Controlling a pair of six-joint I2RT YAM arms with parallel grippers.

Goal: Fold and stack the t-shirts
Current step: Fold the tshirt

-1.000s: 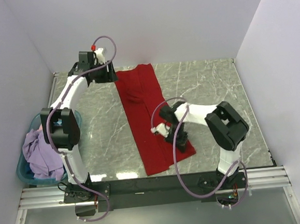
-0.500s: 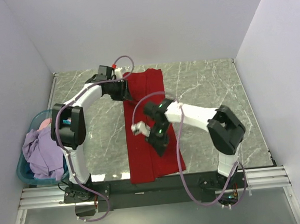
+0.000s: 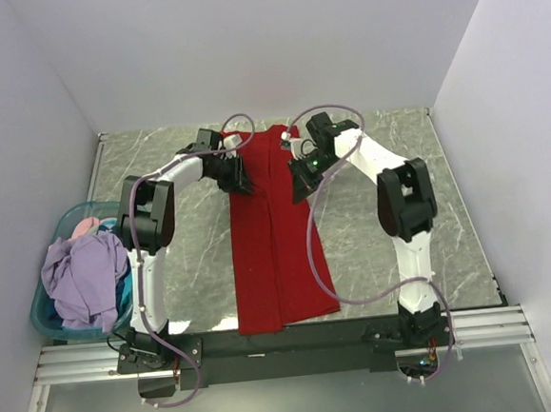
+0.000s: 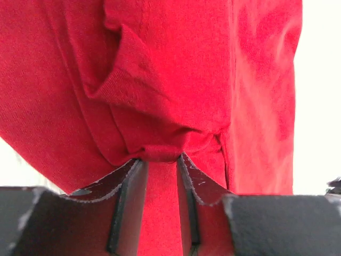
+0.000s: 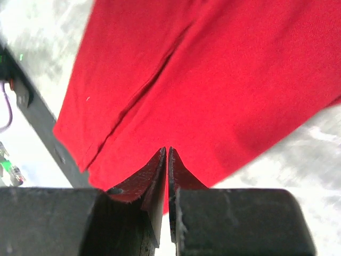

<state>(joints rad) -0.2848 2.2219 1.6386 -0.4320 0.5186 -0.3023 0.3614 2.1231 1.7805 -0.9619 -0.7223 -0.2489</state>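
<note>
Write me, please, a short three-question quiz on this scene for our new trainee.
1. True or false: the red cotton t-shirt lies as a long folded strip on the grey marble table.
2. Where is the lavender clothing pile? A) in the teal plastic basket B) on the table C) in a gripper
3. Which grippers pinch the shirt's far end?
Key: 1 true. 2 A. 3 Neither: left gripper is still part open at the fabric, and right gripper is shut and empty above it.
</note>
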